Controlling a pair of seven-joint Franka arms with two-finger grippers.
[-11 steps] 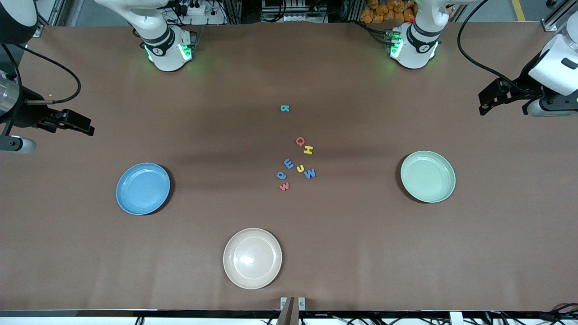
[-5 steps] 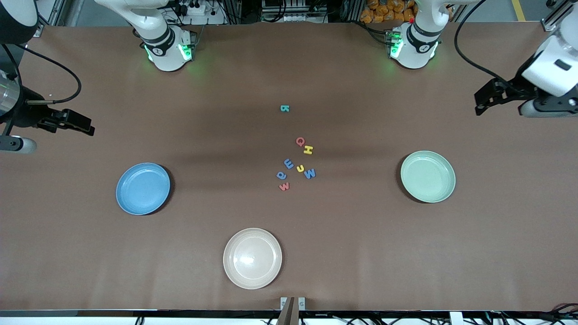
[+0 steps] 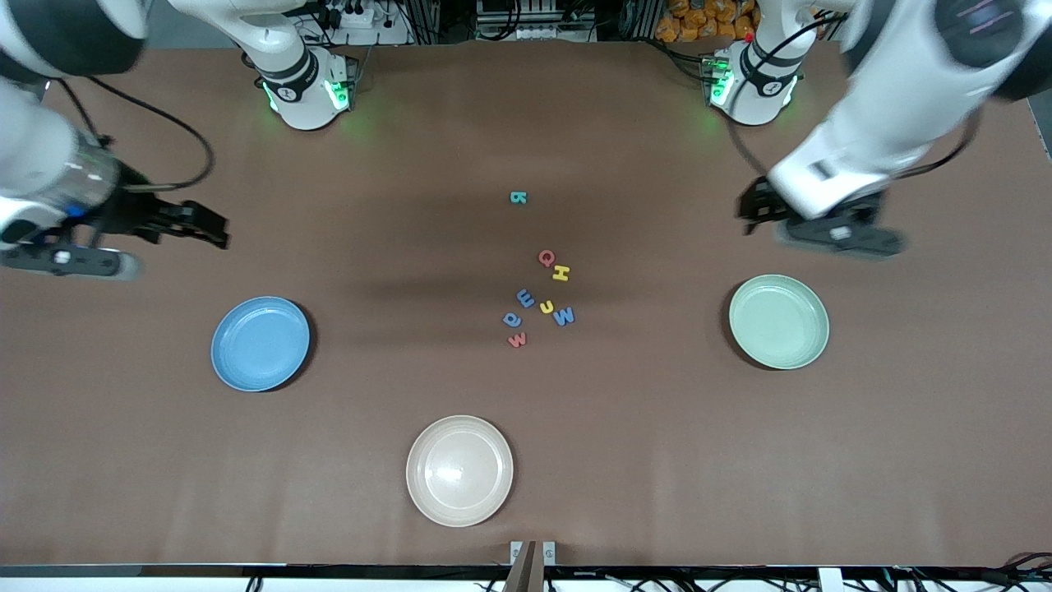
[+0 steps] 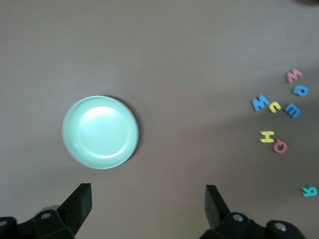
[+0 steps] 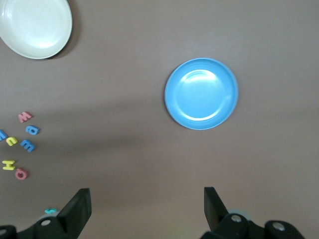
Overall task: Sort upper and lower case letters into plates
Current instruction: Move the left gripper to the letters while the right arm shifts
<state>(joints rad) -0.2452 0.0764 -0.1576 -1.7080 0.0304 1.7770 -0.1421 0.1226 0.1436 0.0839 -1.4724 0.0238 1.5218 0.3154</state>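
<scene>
Right gripper [image 3: 215, 234]: up in the air over bare table at the right arm's end, fingers [image 5: 75, 209] spread wide, nothing between them.

Blue plate [image 3: 260, 343]: on the table near the right gripper, nearer the front camera than the spot it hangs over; nothing in it.

Cream plate [image 3: 459, 470]: close to the front edge of the table, well apart from both grippers; nothing in it.

Letters, mid-table, between the two grippers and well apart from each:
- teal piece [image 3: 518, 197], alone, farthest from the front camera;
- red piece [image 3: 546, 258] touching a yellow piece [image 3: 560, 273];
- blue piece [image 3: 525, 298], small yellow piece [image 3: 546, 307], blue piece [image 3: 564, 316], blue piece [image 3: 512, 319], red piece [image 3: 517, 339], loosely clustered.

Mint green plate [image 3: 778, 321]: on the table near the left gripper, nearer the front camera than the spot it hangs over; nothing in it.

Left gripper [image 3: 752, 212]: up in the air toward the left arm's end, fingers [image 4: 78, 203] wide apart, holding nothing.
</scene>
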